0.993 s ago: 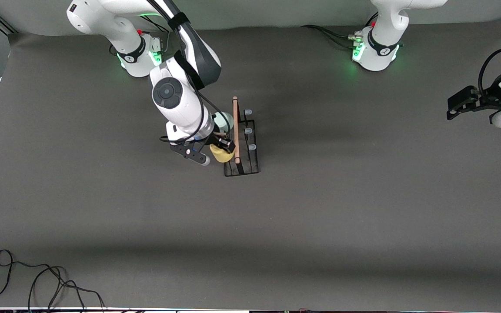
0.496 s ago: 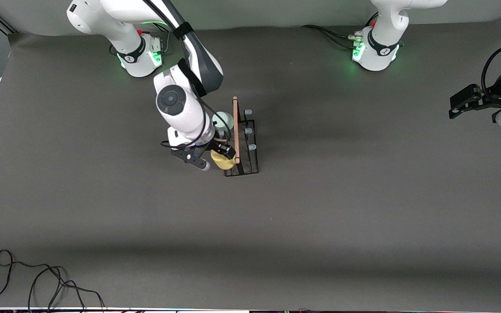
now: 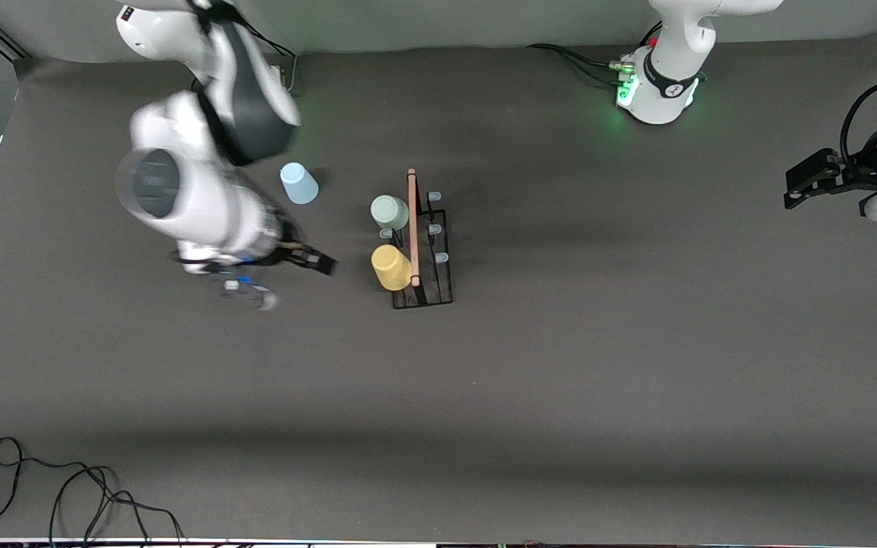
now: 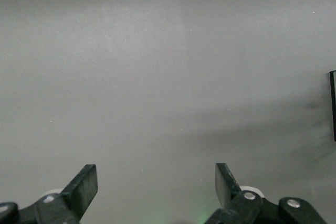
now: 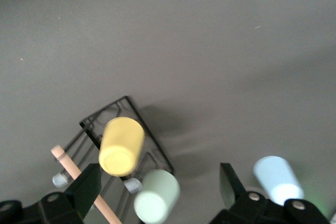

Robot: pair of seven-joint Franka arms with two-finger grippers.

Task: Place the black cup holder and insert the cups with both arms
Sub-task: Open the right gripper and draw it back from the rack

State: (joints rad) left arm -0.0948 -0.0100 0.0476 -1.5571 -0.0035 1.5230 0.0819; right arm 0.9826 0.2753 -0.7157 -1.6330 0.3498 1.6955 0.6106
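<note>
Dark grey table [image 3: 560,396], loose black cable [image 3: 65,487] at its near edge

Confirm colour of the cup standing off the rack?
Light blue cup, on the table beside the black cup holder; clearest in the front view.

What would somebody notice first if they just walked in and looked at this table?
Probably the black cup holder mid-table, with a yellow cup and a mint green cup upside down on its prongs. A light blue cup sits alone toward the right arm's base, and the open right gripper hangs blurred nearby.

Even overhead light; right arm [image 3: 202,205] motion-blurred; shadows soft, perhaps diffuse.
</note>
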